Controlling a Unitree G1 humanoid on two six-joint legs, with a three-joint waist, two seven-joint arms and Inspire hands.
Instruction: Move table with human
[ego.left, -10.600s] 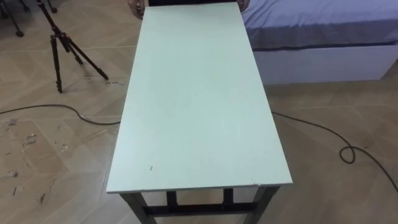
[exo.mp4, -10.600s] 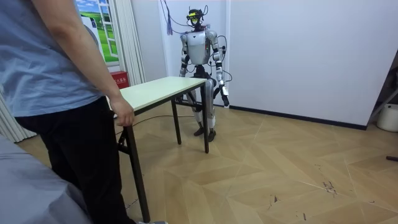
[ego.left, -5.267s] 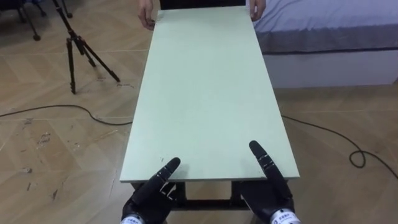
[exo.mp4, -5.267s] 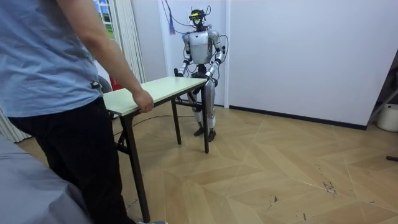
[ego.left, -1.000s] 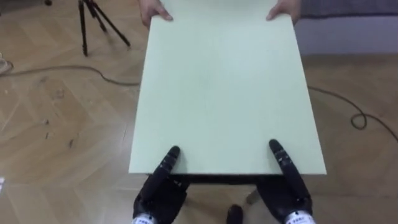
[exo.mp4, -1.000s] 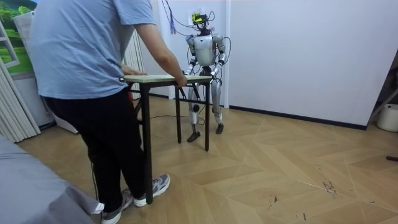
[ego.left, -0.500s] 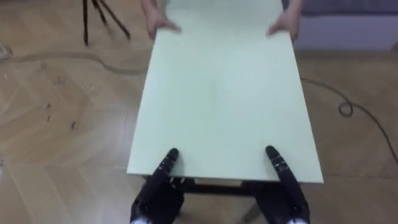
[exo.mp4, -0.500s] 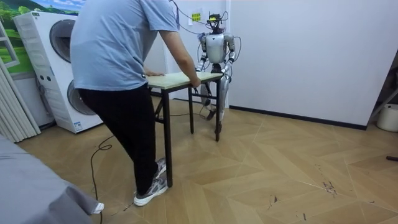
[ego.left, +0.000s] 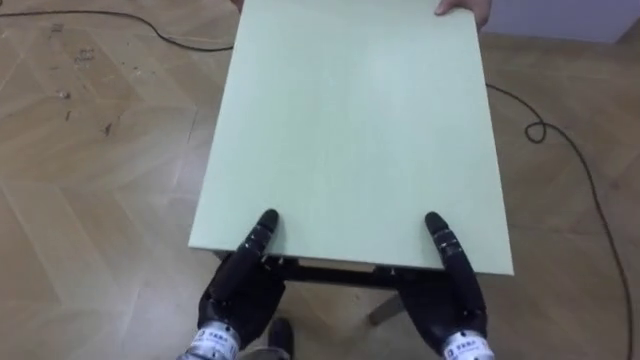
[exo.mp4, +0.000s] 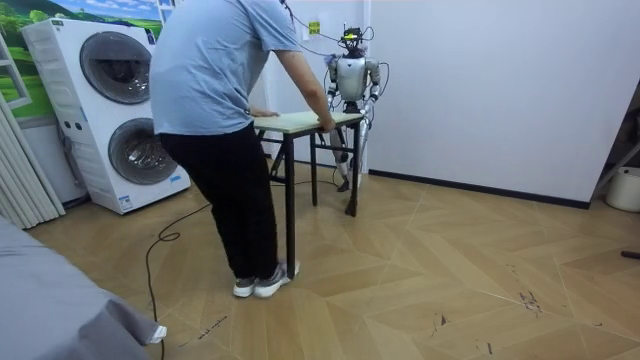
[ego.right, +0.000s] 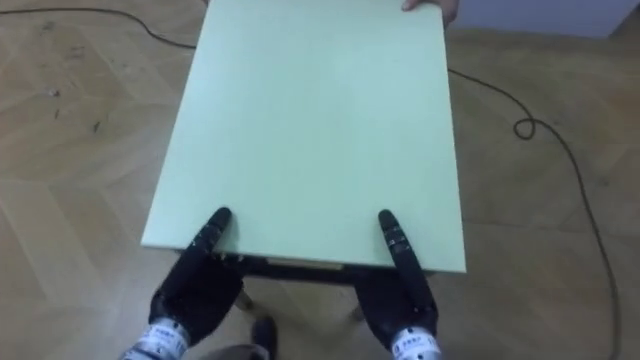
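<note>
the table is travelling with us: the parquet around it has slid by since half a second ago, so we judge the carry well under way. the person holds the far edge, one hand at the far right corner. our left hand and right hand meet the near edge, reaching beneath it; we cannot tell their clasp.

Herringbone parquet floor is running throughout; plain white wall is standing behind; stacked front-loading washing machines are sitting at the room view's left.
</note>
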